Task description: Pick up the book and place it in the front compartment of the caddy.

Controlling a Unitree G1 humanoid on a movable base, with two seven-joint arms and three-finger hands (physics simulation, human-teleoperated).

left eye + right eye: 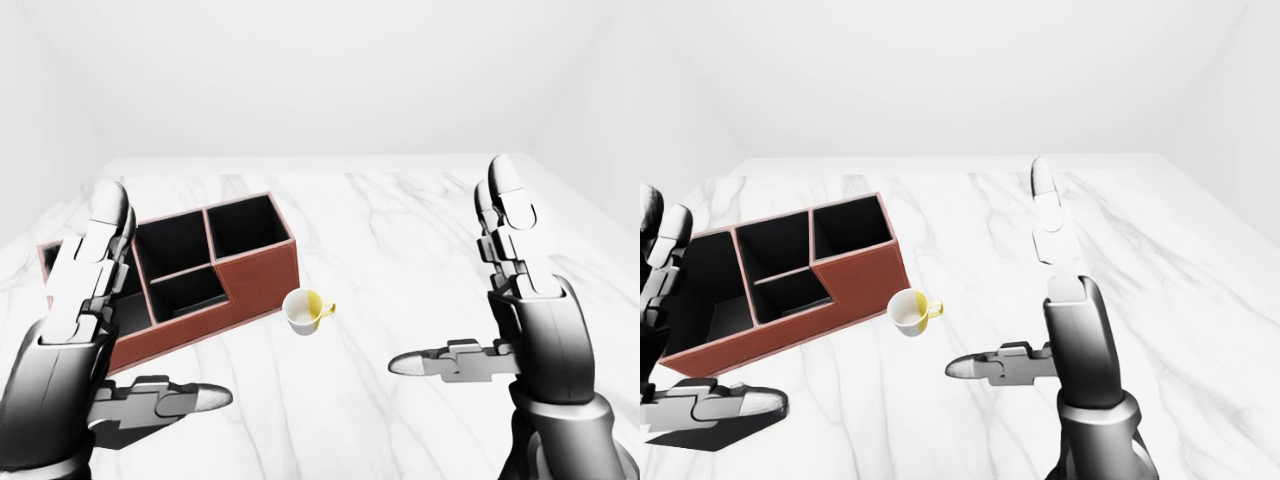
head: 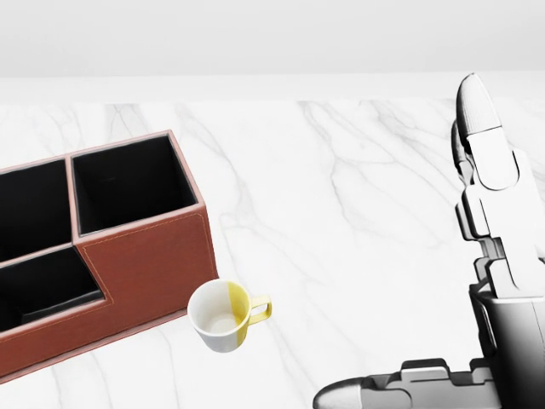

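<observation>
A dark book lies flat on the table at the lower left, partly hidden by my left hand. The red-brown caddy [image 1: 262, 277] with several black compartments stands on the white marble table [image 1: 400, 230], at the left of all three views, turned at an angle. My left hand [image 1: 167, 296] is raised at the lower left of the left-eye view, open and empty, partly in front of the caddy's left end. My right hand [image 1: 450, 268] is raised at the right, open and empty, fingers pointing up and thumb pointing left. Both hands are above the table and touch nothing.
A small white and yellow cup [image 2: 223, 317] stands on the table just right of the caddy's lower right corner, handle to the right. The table's far edge [image 1: 320, 160] meets a plain white wall.
</observation>
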